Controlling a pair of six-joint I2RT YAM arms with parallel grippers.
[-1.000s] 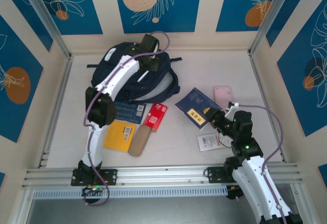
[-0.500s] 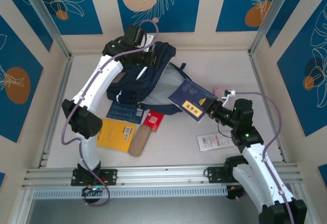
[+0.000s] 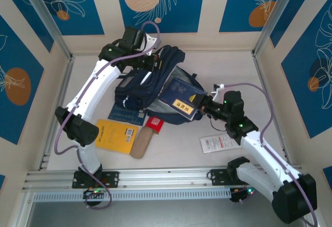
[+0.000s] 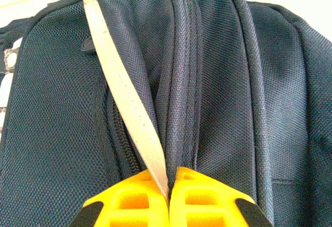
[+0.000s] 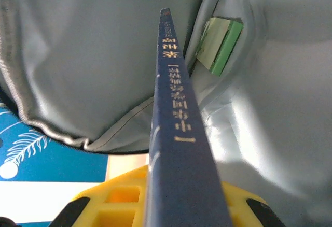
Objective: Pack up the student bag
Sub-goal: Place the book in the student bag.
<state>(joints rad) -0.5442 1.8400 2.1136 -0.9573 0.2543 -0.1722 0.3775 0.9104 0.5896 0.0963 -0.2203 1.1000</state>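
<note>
The student bag (image 3: 136, 86), dark navy with a white stripe, lies at the back middle of the table, its mouth pulled open toward the right. My left gripper (image 3: 149, 61) is shut on the bag's top edge, and in the left wrist view the yellow jaws (image 4: 170, 174) pinch navy fabric (image 4: 233, 82) and the white stripe (image 4: 124, 97). My right gripper (image 3: 204, 104) is shut on a dark blue book (image 3: 179, 98) with a yellow label. The book's spine (image 5: 174, 97) points into the bag's grey lining (image 5: 88, 45), where a green item (image 5: 221, 48) sits in an inner pocket.
In front of the bag lie a yellow book (image 3: 116, 136), a blue book (image 3: 126, 114), a red box (image 3: 154, 124) and a tan cylindrical case (image 3: 140, 144). A white card (image 3: 218, 143) lies under the right arm. Aluminium rails frame the table.
The left gripper has lifted the bag's top edge up and back, opening the bag. The right gripper has carried the blue book leftwards from the table into the bag's mouth.
</note>
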